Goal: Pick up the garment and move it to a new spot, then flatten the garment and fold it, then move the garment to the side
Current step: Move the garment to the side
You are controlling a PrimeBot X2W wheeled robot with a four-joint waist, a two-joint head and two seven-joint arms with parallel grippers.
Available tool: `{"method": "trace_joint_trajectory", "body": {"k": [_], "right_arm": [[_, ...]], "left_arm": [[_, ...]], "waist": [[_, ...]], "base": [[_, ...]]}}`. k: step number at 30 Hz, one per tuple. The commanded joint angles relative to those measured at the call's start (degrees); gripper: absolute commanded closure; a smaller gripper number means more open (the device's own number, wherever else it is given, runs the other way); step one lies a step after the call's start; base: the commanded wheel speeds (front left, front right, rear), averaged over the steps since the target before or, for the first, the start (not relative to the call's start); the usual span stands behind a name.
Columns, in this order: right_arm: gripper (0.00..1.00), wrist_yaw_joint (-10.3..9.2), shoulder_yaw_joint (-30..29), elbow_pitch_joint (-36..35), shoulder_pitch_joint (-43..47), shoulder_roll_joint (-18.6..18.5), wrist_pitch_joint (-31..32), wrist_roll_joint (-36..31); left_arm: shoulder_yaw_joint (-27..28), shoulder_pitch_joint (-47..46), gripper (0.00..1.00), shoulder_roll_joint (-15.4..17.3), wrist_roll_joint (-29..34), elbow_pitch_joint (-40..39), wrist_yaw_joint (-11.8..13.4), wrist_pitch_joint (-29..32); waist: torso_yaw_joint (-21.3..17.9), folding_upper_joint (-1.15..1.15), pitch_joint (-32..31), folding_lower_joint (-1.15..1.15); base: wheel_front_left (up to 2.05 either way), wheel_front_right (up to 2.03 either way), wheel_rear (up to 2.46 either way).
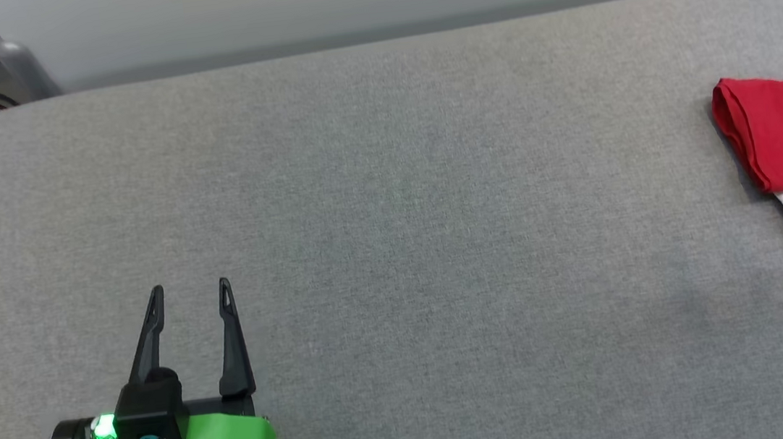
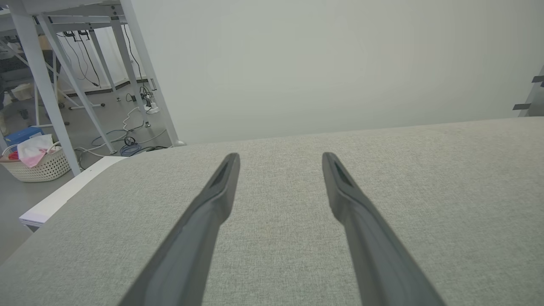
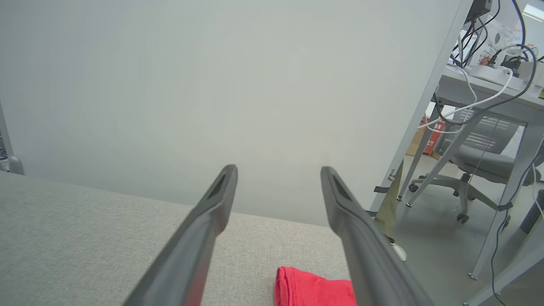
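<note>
- Fingers of the left gripper (image 1: 190,293) stood spread wide and empty over the near left of the table (image 1: 387,176).
- Right gripper (image 3: 278,170) was likewise spread wide, holding nothing.
- Table was covered in flat grey woven cloth.
- Garment (image 1: 760,126), soft red fabric folded into a bundle with a rounded left edge, lay at the table's far right, below the right gripper and well apart from the left.

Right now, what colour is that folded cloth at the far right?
Red: the folded garment shows best in the head view.
</note>
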Motion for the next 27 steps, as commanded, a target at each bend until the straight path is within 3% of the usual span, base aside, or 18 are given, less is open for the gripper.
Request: {"method": "trace_joint_trajectory", "body": {"k": [1,13,27], "right_arm": [[0.0,-0.04,0.04,-1.35,2.42,1.46,-0.43,-0.21],[0.0,-0.04,2.19,-7.3,16.74,9.93,-0.51,0.31],[0.0,-0.04,2.83,-9.78,26.7,12.79,-0.52,1.46]], "left_arm": [[0.29,1.05,0.0,-0.23,-0.24,0.35,-0.27,-0.34],[1.47,3.83,0.0,-1.09,-0.22,2.84,-1.14,-0.34],[2.18,7.13,0.0,-1.51,-0.35,3.34,-3.53,-0.34]], "waist": [[1.34,0.0,-2.82,0.01],[2.36,0.0,-7.41,0.01],[3.3,0.0,-10.54,0.01]], "base": [[0.0,0.0,0.0],[0.0,0.0,0.0],[0.0,0.0,0.0]]}}
